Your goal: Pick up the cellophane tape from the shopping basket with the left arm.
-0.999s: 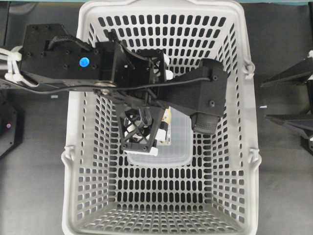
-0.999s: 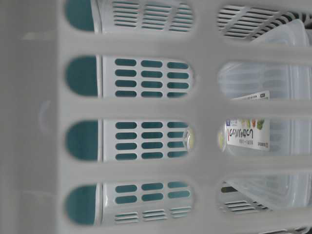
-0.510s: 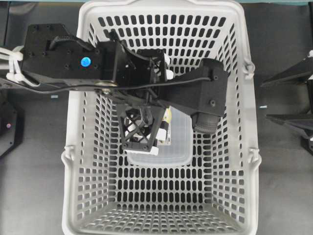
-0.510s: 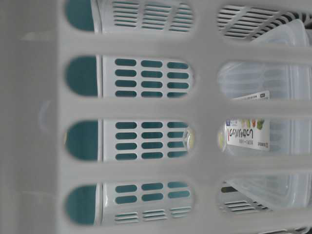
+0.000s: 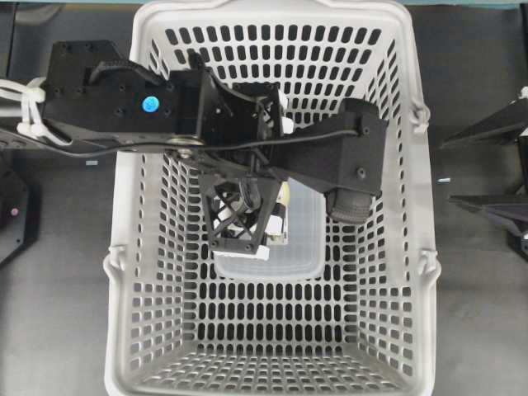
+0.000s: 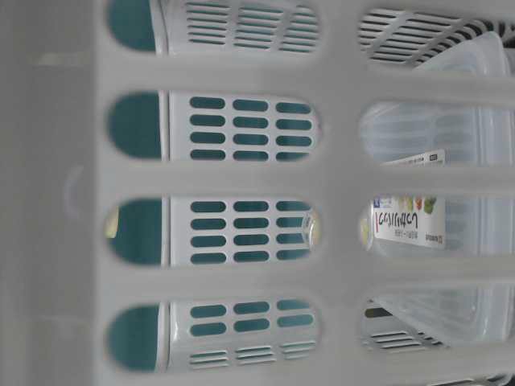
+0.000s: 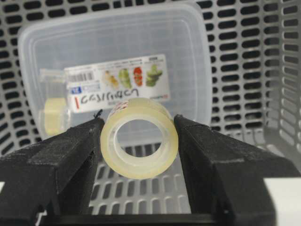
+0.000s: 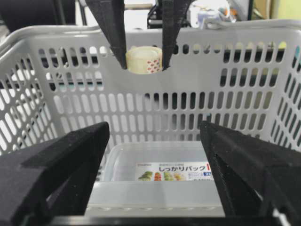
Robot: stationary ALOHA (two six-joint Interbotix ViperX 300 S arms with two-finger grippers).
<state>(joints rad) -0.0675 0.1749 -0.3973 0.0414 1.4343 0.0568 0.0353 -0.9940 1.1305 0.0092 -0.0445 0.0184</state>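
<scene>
From overhead, the left arm [image 5: 206,124] reaches across the shopping basket [image 5: 140,272], its lattice-fingered left gripper [image 5: 241,221] hanging above the clear plastic box [image 5: 297,247] on the basket floor. The tape itself is hard to pick out here under the fingers. The right gripper [image 5: 495,165] shows only as dark pointed fingers outside the basket's far wall.

The table-level view is mostly blurred basket wall; through the slots only the box's label [image 6: 406,213] reads clearly, and the gripper cannot be made out.

The left wrist view settles it: the cellophane tape [image 7: 139,137] sits between the two black fingers [image 7: 61,155], pinched across its width, hole facing the camera, with the box and slotted floor below. A second small roll [image 7: 52,115] appears beside the label; whether it lies inside the box or against it I cannot tell.

In the right wrist view the tape hangs about level with the basket's rim [image 8: 235,28], while that gripper's own jaws stand wide apart and empty.

To my eye the lift is nearly done. The grip should stay firm on that smooth roll, and a straight rise looks safest, since there is room overhead but walls on every side.
</scene>
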